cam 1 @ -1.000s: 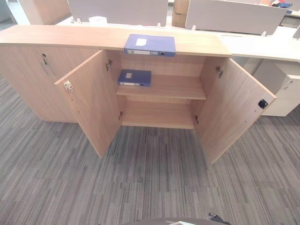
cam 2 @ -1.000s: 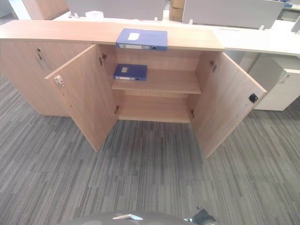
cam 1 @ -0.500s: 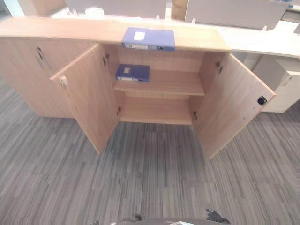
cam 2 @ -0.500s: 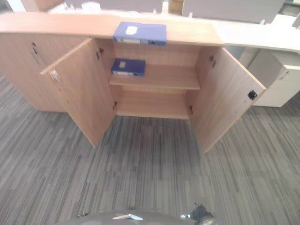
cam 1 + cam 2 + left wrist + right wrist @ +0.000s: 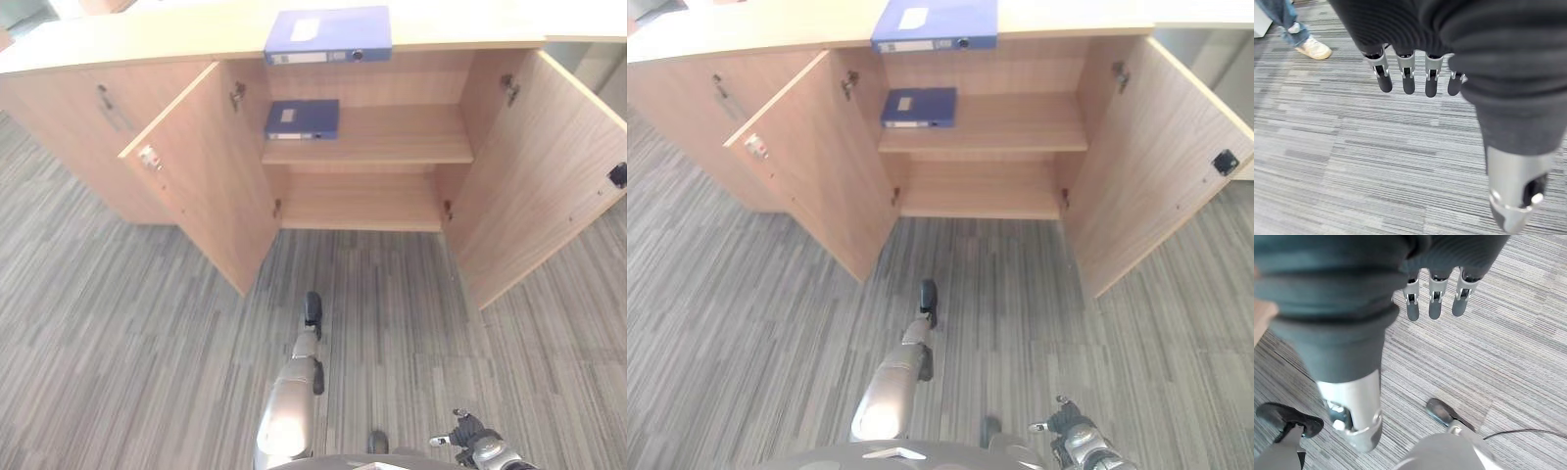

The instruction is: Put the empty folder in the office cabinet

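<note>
A blue folder (image 5: 328, 34) with a white label lies flat on top of the wooden cabinet (image 5: 392, 142). A second, smaller blue folder (image 5: 302, 118) lies on the left of the upper shelf. Both cabinet doors stand wide open. My left hand (image 5: 313, 311) hangs over the carpet; its fingers (image 5: 1408, 81) are straight and hold nothing. My right hand (image 5: 468, 436) hangs at the lower right, its fingers (image 5: 1435, 303) straight over the carpet and also holding nothing.
The left door (image 5: 211, 186) and right door (image 5: 544, 181) jut out toward me on either side of the opening. The lower shelf (image 5: 358, 201) is bare. Grey striped carpet (image 5: 147, 343) lies before the cabinet. A person's shoe (image 5: 1311, 48) shows on the carpet.
The camera has moved closer and tipped down, so the whole scene has shifted. My leg has come into view, stretched forward. Both folders lie as before.
</note>
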Controlling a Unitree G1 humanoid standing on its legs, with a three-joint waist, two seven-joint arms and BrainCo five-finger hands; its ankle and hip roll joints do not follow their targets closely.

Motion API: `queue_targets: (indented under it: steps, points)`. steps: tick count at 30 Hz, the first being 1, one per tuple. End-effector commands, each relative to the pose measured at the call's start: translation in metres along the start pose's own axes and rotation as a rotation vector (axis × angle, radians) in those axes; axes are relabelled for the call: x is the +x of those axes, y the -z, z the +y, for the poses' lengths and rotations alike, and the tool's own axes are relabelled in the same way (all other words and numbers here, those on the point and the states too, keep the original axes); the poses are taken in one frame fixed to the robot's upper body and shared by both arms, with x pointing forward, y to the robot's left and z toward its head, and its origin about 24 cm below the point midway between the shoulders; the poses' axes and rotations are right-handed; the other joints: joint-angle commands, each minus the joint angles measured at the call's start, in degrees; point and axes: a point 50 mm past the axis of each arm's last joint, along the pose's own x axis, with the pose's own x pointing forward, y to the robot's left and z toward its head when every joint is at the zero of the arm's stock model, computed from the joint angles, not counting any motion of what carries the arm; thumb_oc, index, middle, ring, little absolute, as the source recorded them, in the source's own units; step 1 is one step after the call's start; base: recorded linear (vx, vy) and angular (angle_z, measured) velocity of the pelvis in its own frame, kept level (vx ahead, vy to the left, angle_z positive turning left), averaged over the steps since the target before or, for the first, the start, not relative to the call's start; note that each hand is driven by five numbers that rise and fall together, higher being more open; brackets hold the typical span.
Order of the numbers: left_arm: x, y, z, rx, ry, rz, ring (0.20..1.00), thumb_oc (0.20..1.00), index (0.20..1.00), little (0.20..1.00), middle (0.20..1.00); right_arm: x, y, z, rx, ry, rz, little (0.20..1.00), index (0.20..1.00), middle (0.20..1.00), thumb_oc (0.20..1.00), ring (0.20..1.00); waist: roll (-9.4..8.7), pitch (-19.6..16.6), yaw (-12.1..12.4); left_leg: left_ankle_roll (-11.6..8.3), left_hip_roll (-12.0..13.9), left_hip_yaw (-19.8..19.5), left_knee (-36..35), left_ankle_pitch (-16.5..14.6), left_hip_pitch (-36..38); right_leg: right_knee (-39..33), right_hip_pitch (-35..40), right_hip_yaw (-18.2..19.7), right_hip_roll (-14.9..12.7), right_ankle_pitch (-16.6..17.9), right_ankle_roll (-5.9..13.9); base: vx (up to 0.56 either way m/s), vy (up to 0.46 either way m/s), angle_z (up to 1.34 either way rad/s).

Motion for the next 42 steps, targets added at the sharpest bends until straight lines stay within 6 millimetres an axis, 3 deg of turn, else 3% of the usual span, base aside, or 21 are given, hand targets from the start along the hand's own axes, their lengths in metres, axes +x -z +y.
queue_targets:
  steps: [1,5,8,9,12,14,15,16,17,19,20,22,24,29,30,31,32,36,37,39,42]
  points:
    - [-0.002,-0.01,0.016,0.046,-0.048,-0.06,1.0,1.0,1.0,1.0,1.0,-0.005,0.023,0.004,0.038,0.003,0.03,1.0,1.0,1.0,1.0,1.0,-2.66,-5.7,0.6,1.7,0.8,0.7,-2.5,9.3,0.9,-0.3,9.0,2.2,-1.1,-6.8,4.38,0.46,0.246,-0.58]
    - [-0.004,-0.006,0.026,0.041,-0.086,-0.051,1.0,1.0,1.0,1.0,1.0,-0.005,0.024,0.01,0.033,-0.011,0.022,1.0,1.0,1.0,1.0,1.0,-3.71,-9.1,1.4,1.35,2.3,1.4,-2.2,11.5,2.4,-0.9,12.4,4.9,-4.1,-9.2,6.56,0.45,0.253,-0.64]
    - [-0.006,-0.018,0.037,0.04,-0.116,-0.078,1.0,1.0,1.0,1.0,1.0,-0.004,0.016,0.014,0.043,-0.024,-0.007,1.0,1.0,1.0,1.0,1.0,-6.2,-11.0,1.8,1.92,1.1,2.6,1.7,11.7,1.8,-0.1,12.5,4.3,-7.7,-6.7,9.07,0.49,0.264,-0.13]
    - [-0.006,-0.018,0.037,0.04,-0.116,-0.078,1.0,1.0,1.0,1.0,1.0,-0.004,0.016,0.014,0.043,-0.024,-0.007,1.0,1.0,1.0,1.0,1.0,-6.2,-11.0,1.8,1.92,1.1,2.6,1.7,11.7,1.8,-0.1,12.5,4.3,-7.7,-6.7,9.07,0.29,0.15,-0.06]
    - [-0.008,-0.029,0.047,0.03,-0.144,-0.109,1.0,1.0,1.0,1.0,1.0,-0.002,0.002,0.015,0.017,-0.031,-0.053,1.0,1.0,1.0,1.0,1.0,-9.15,-11.9,2.1,3.96,-1.0,3.1,5.3,8.3,0.9,3.8,9.7,4.1,-10.6,4.7,12.02,0.31,0.175,-0.19]
    - [-0.009,-0.036,0.048,0.04,-0.152,-0.125,1.0,1.0,1.0,1.0,1.0,0.0,-0.021,0.013,-0.006,-0.03,-0.126,1.0,1.0,1.0,1.0,1.0,-10.55,-11.9,2.8,5.53,-2.4,4.4,5.1,5.3,1.9,9.1,6.8,4.1,-11.3,15.1,14.53,0.3,0.214,0.02]
    - [-0.01,-0.045,0.05,0.042,-0.167,-0.151,1.0,1.0,1.0,1.0,1.0,0.0,-0.043,0.01,-0.044,-0.021,-0.197,1.0,1.0,1.0,1.0,1.0,-10.14,-11.1,2.1,6.81,-3.1,5.2,4.0,3.2,4.9,16.0,2.2,1.0,-12.5,20.5,15.28,0.25,0.202,0.04]
    - [-0.01,-0.045,0.05,0.042,-0.167,-0.151,1.0,1.0,1.0,1.0,1.0,0.0,-0.043,0.01,-0.044,-0.021,-0.197,1.0,1.0,1.0,1.0,1.0,-10.14,-11.1,2.1,6.81,-3.1,5.2,4.0,3.2,4.9,16.0,2.2,1.0,-12.5,20.5,15.28,0.23,0.232,-0.03]
    - [-0.01,-0.047,0.049,0.048,-0.166,-0.154,1.0,1.0,1.0,1.0,1.0,0.0,-0.055,0.012,-0.081,-0.021,-0.232,1.0,1.0,1.0,1.0,1.0,-9.27,-10.5,1.6,7.46,-3.0,5.8,3.0,2.0,7.7,19.9,-1.4,-1.8,-13.6,22.4,14.67,0.17,0.203,-0.31]
    - [-0.01,-0.057,0.049,0.066,-0.168,-0.179,1.0,1.0,1.0,1.0,1.0,-0.001,-0.065,0.016,-0.153,-0.025,-0.274,1.0,1.0,1.0,1.0,1.0,-7.92,-9.7,-0.8,7.8,-3.4,6.6,-0.1,0.3,13.3,22.2,-6.8,-7.8,-15.2,21.1,13.68,0.35,0.262,-0.42]
    - [-0.012,-0.07,0.05,0.079,-0.167,-0.217,1.0,1.0,1.0,1.0,1.0,-0.003,-0.067,0.02,-0.215,-0.039,-0.29,1.0,1.0,1.0,1.0,1.0,-6.88,-9.1,-3.4,7.18,-3.4,7.0,-1.4,-1.6,17.8,18.6,-10.7,-13.5,-16.7,15.1,12.94,0.43,0.144,-0.05]
    - [-0.013,-0.081,0.046,0.117,-0.156,-0.248,1.0,1.0,1.0,1.0,1.0,-0.003,-0.068,0.021,-0.254,-0.043,-0.296,1.0,1.0,1.0,1.0,1.0,-6.58,-9.2,-5.3,6.32,-3.0,7.0,-1.4,-3.3,20.4,11.6,-12.9,-16.1,-17.9,12.9,13.12,0.37,-0.024,0.19]
    - [-0.013,-0.09,0.039,0.165,-0.144,-0.278,1.0,1.0,1.0,1.0,1.0,-0.005,-0.066,0.018,-0.274,-0.032,-0.3,1.0,1.0,1.0,1.0,1.0,-6.88,-8.9,-7.3,5.27,-3.2,5.9,-1.9,-5.3,23.6,3.7,-13.8,-15.7,-18.6,13.4,14.07,0.29,-0.102,0.38]
    - [-0.013,-0.09,0.039,0.165,-0.144,-0.279,1.0,1.0,1.0,1.0,1.0,-0.005,-0.066,0.018,-0.274,-0.032,-0.3,1.0,1.0,1.0,1.0,1.0,-6.82,-9.0,-7.3,5.27,-3.1,5.9,-1.9,-5.1,23.5,3.4,-13.8,-15.8,-18.5,13.7,14.02,0.08,-0.037,0.48]
    - [-0.013,-0.102,0.029,0.202,-0.128,-0.32,1.0,1.0,1.0,1.0,1.0,-0.004,-0.056,0.014,-0.247,-0.007,-0.266,1.0,1.0,1.0,1.0,1.0,-7.54,-8.8,-9.2,3.86,-2.7,5.2,-2.2,-6.8,26.8,-1.9,-17.2,-14.0,-19.6,17.0,15.96,0.58,-0.337,0.5]
    - [-0.025,-0.128,0.052,0.168,-0.158,-0.364,1.0,1.0,1.0,1.0,1.0,-0.005,-0.039,0.017,-0.247,-0.039,-0.222,1.0,1.0,1.0,1.0,1.0,-8.75,-10.0,-11.3,2.61,-1.7,5.4,-1.5,-8.0,29.7,-1.8,-17.6,-11.6,-20.7,19.9,17.22,0.66,-0.409,0.48]
    - [-0.023,-0.122,0.052,0.173,-0.166,-0.35,1.0,1.0,1.0,1.0,1.0,-0.004,-0.032,0.021,-0.235,-0.054,-0.197,1.0,1.0,1.0,1.0,1.0,-9.17,-10.3,-11.1,2.34,-1.8,5.1,-1.1,-8.3,30.4,-1.5,-17.0,-10.7,-21.1,20.3,17.18,0.51,-0.423,0.47]
    - [-0.022,-0.116,0.056,0.169,-0.186,-0.337,1.0,1.0,1.0,1.0,1.0,-0.004,-0.031,0.025,-0.265,-0.077,-0.183,1.0,1.0,1.0,1.0,1.0,-9.29,-12.3,-10.7,1.17,-0.5,4.5,-1.2,-8.9,32.3,-2.3,-14.3,-9.0,-20.0,18.6,17.29,0.16,-0.204,0.0]
    - [-0.02,-0.109,0.054,0.164,-0.192,-0.331,1.0,1.0,1.0,1.0,1.0,-0.003,-0.035,0.027,-0.286,-0.084,-0.197,1.0,1.0,1.0,1.0,1.0,-8.33,-12.8,-10.3,0.12,1.3,3.9,-1.2,-7.6,32.2,-2.1,-13.4,-9.4,-18.5,16.1,16.46,0.05,-0.231,0.07]
    - [-0.022,-0.117,0.052,0.172,-0.211,-0.374,1.0,1.0,1.0,1.0,1.0,-0.005,-0.039,0.015,-0.255,-0.039,-0.225,1.0,1.0,1.0,1.0,1.0,-6.42,-12.9,-10.1,-1.43,4.4,2.2,-1.8,-3.9,30.2,-1.7,-12.6,-10.8,-15.8,13.2,14.8,0.02,-0.293,0.01]
    - [-0.025,-0.127,0.052,0.182,-0.23,-0.417,1.0,1.0,1.0,1.0,1.0,-0.005,-0.036,0.005,-0.245,-0.001,-0.221,1.0,1.0,1.0,1.0,1.0,-5.28,-13.1,-10.2,-1.93,5.3,1.5,-2.0,-2.9,29.4,-2.2,-11.7,-12.4,-14.7,12.1,14.18,0.01,-0.134,0.15]
